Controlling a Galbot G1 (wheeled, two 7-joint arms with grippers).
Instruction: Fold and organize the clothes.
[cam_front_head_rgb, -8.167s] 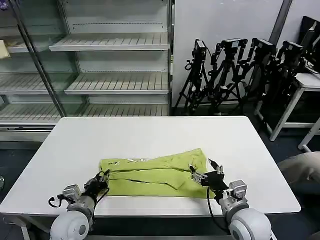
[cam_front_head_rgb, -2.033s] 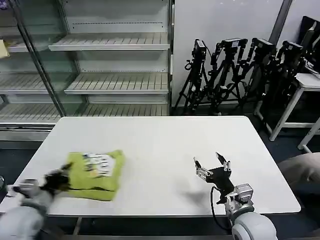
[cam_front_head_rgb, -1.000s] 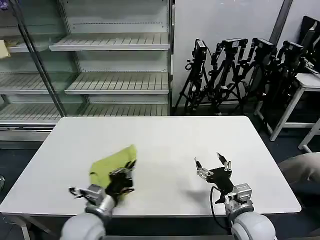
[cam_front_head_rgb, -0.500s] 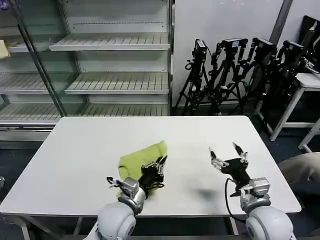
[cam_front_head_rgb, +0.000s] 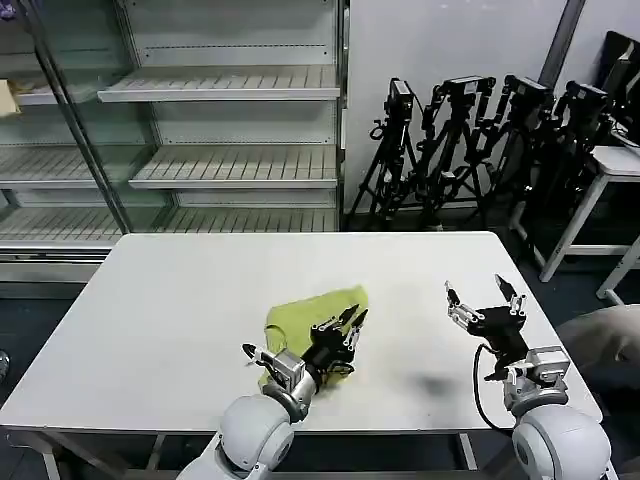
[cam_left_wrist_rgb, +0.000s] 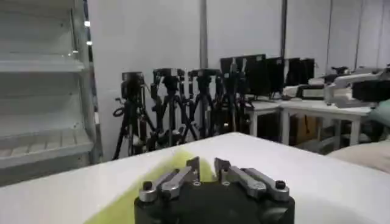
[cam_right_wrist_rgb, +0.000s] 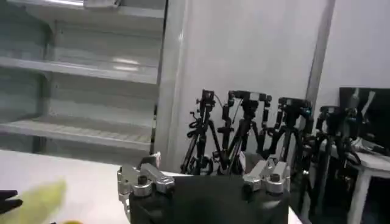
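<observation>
The clothes are one lime yellow-green T-shirt (cam_front_head_rgb: 300, 314), folded into a small bundle near the table's front middle. My left gripper (cam_front_head_rgb: 348, 322) is at the bundle's right edge, its fingers drawn almost together on the cloth. In the left wrist view the T-shirt (cam_left_wrist_rgb: 170, 165) shows just past the left gripper (cam_left_wrist_rgb: 206, 164). My right gripper (cam_front_head_rgb: 485, 304) hovers open above the table to the right, apart from the shirt and holding nothing. In the right wrist view the right gripper (cam_right_wrist_rgb: 204, 175) has its fingers wide apart, and the T-shirt (cam_right_wrist_rgb: 38, 199) is a green blur at the edge.
The white table (cam_front_head_rgb: 190, 280) has bare room on both sides of the shirt. Behind it stand empty metal shelves (cam_front_head_rgb: 230, 90) and a row of black tripods (cam_front_head_rgb: 470, 140). Another white table (cam_front_head_rgb: 612, 165) is at the far right.
My left gripper has travelled from the table's left front toward the middle, and the folded T-shirt has gone with it. My right gripper has shifted right and a little farther out, still open.
</observation>
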